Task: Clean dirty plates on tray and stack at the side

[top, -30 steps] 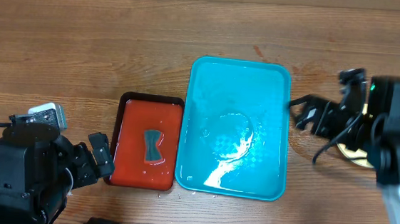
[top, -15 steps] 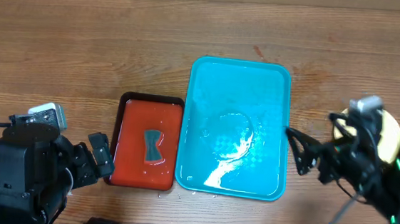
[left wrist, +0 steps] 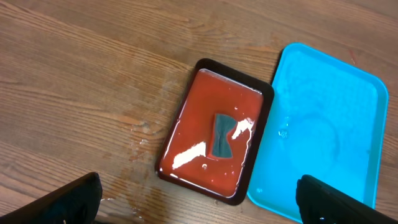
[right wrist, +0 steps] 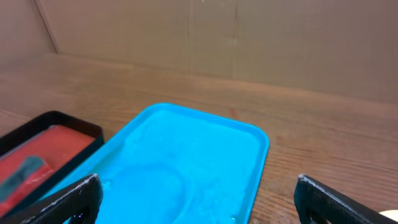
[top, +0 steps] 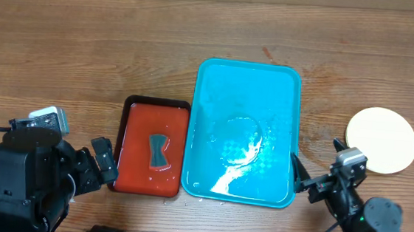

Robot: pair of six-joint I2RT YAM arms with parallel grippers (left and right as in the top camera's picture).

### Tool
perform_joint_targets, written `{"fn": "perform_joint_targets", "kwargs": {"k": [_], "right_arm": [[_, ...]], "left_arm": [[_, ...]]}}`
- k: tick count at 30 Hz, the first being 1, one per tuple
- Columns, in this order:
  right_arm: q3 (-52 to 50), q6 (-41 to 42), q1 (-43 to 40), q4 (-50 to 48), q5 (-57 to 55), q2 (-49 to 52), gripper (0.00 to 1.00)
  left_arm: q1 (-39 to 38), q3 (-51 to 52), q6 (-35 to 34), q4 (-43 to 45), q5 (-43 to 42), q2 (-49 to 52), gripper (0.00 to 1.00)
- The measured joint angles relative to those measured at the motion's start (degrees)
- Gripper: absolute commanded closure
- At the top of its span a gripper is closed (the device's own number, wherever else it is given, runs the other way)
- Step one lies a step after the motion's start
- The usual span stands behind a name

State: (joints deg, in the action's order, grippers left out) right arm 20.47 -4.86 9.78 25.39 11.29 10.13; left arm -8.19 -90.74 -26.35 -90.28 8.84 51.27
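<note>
Pulling back from the right edge of the overhead view, where it was covering the plates a second ago, the right arm is now sitting in the lower right corner. The plates are lying uncovered on the table, right of the tray and apart from it. Only the pale top plate is showing from above, so how many are lying under it cannot be told. In the right wrist view a pale sliver at the lower right corner is all that is showing of them.

The right gripper is hanging just off the tray's lower right corner with its jaws spread wide and nothing between them. Its fingers are being cut off by the bottom edge of the right wrist view. The left gripper is resting at the lower left, beside the red tray, jaws likewise wide apart and empty. In the left wrist view only its fingertips are poking in at the bottom corners.

Glare is shining off the tray's wet base, which is carrying no plates. A grey pad is lying in the red tray, and its bow-tie shape is showing plainly through the liquid.
</note>
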Motion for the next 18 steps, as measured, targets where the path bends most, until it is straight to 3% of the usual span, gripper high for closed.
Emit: {"fn": "perform_joint_targets", "kwargs": {"k": [4, 10, 18], "right_arm": [[-9.53, -0.09, 0.0, -8.11, 0.31, -7.19, 0.0], [-18.05, -0.13, 0.0, -20.96, 1.31, -9.31, 0.0], [-19.43, -0.17, 0.0, -21.73, 1.84, -9.35, 0.0]], "left_arm": [[0.0, 0.0, 0.0, 0.0, 0.0, 0.0, 0.0], [0.0, 0.0, 0.0, 0.0, 0.0, 0.0, 0.0], [0.0, 0.0, 0.0, 0.0, 0.0, 0.0, 0.0]]}}
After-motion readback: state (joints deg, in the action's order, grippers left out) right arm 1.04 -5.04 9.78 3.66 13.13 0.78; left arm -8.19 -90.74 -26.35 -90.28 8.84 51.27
